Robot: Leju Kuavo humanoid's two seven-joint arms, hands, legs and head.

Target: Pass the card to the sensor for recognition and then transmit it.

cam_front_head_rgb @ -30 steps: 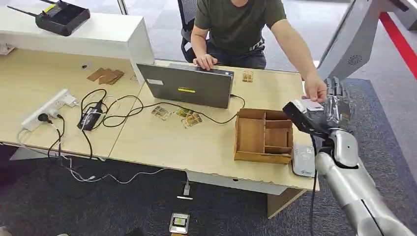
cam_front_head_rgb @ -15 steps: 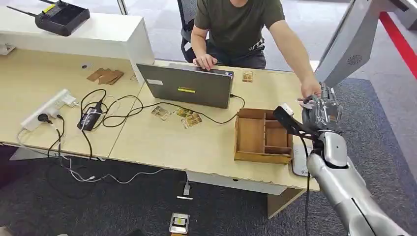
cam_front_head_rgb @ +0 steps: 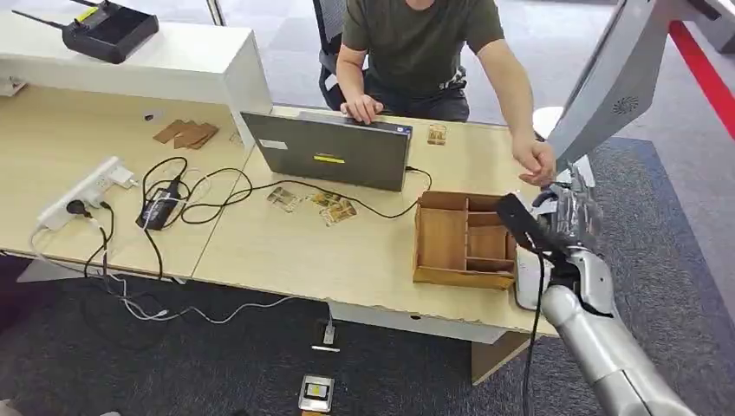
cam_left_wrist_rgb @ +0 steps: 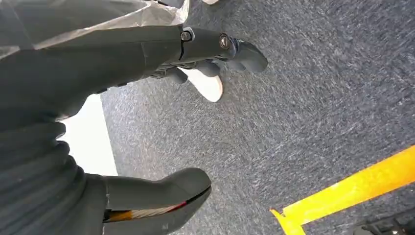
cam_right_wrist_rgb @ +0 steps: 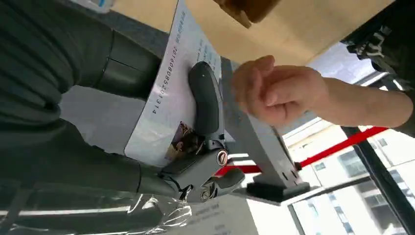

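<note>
Your right hand (cam_right_wrist_rgb: 161, 147) is raised, fingers (cam_right_wrist_rgb: 205, 105) pinching the card (cam_right_wrist_rgb: 169, 105); your left hand (cam_left_wrist_rgb: 122, 58) hangs with fingers apart, holding nothing.

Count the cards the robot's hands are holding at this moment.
1: a white card printed with numbers, pinched in the right hand close to the person's hand. The left hand hangs over carpet and holds nothing.

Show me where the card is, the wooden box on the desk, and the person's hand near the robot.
card (cam_right_wrist_rgb: 171, 93), right wrist view, on its white printed face beside the number.
wooden box (cam_front_head_rgb: 441, 236), head view, on the floor of its large compartment.
person's hand (cam_right_wrist_rgb: 274, 93), right wrist view, on the back of the hand.
</note>
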